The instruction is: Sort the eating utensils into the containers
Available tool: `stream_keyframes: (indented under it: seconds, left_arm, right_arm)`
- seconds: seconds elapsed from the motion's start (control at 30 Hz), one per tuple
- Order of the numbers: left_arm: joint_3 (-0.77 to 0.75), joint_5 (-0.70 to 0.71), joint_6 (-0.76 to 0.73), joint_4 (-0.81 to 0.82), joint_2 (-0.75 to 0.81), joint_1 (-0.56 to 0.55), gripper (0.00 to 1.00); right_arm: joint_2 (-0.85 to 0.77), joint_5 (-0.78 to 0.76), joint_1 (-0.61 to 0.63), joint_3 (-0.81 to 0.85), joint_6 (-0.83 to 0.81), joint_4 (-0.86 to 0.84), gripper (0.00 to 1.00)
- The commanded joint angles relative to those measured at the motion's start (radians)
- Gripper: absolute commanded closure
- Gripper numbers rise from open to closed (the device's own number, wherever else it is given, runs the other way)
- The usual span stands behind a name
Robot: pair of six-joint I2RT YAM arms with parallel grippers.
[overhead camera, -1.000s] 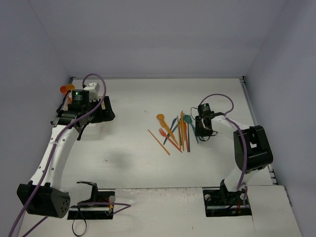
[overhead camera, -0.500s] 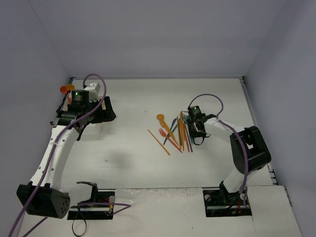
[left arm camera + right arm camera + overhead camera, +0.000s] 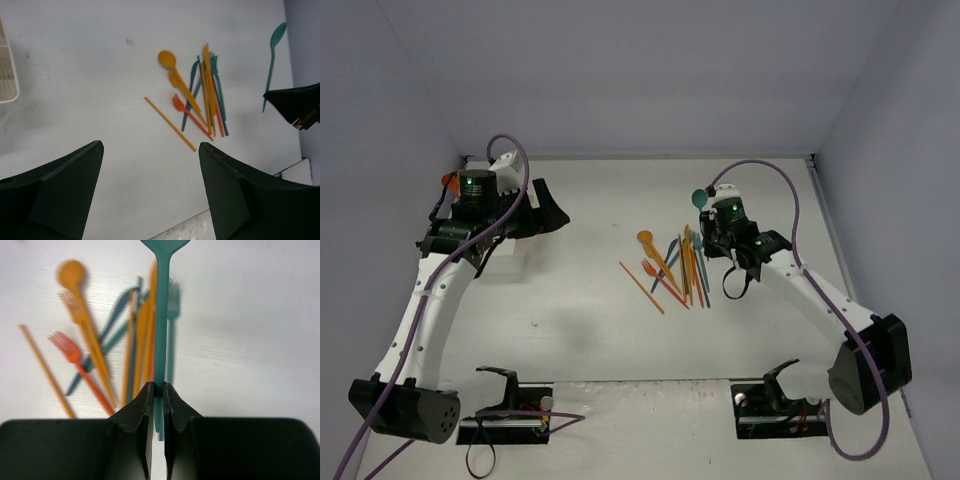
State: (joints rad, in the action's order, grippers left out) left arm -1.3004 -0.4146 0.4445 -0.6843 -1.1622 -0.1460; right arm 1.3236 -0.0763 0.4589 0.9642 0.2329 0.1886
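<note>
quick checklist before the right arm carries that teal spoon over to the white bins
1. The right end effector is shut on the thin teal plastic spoon: ok.
2. Spoon held straight, gripped near the handle's end: ok.
3. Spoon hangs clear above the pile of coloured plastic utensils: ok, as far as the top view shows.
4. The left end effector is open and empty: ok.
5. The white rectangular plastic containers are unobstructed: cannot tell; the left arm covers most of them in the top view.
</note>
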Motion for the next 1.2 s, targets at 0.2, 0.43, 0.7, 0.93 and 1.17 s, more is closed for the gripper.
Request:
stream_keyframes:
  seconds: [0.2, 0.43, 0.7, 0.93, 1.17]
  left_arm:
    - [-0.099, -0.064, 0.201, 0.357, -0.034, -0.152, 0.26]
    - [-0.140, 0.050, 0.200, 0.411, -0.107, -0.306, 0.26]
    - [-0.162, 0.204, 0.219, 0.427, -0.169, -0.447, 0.31]
    - [-0.179, 0.291, 0.254, 0.452, -0.215, -0.527, 0.45]
    - [-0.177, 0.342, 0.262, 0.479, -0.236, -0.554, 0.62]
  right_arm:
    - [-0.130, 0.062, 0.249, 0.154, -0.003, -0.103, 1.00]
    - [-0.115, 0.057, 0.336, 0.177, 0.010, -0.159, 1.00]
    - [-0.108, 0.053, 0.351, 0.191, 0.017, -0.212, 1.00]
    - [-0.099, 0.035, 0.356, 0.191, 0.027, -0.231, 1.00]
    - [-0.097, 0.033, 0.358, 0.186, 0.029, -0.244, 1.00]
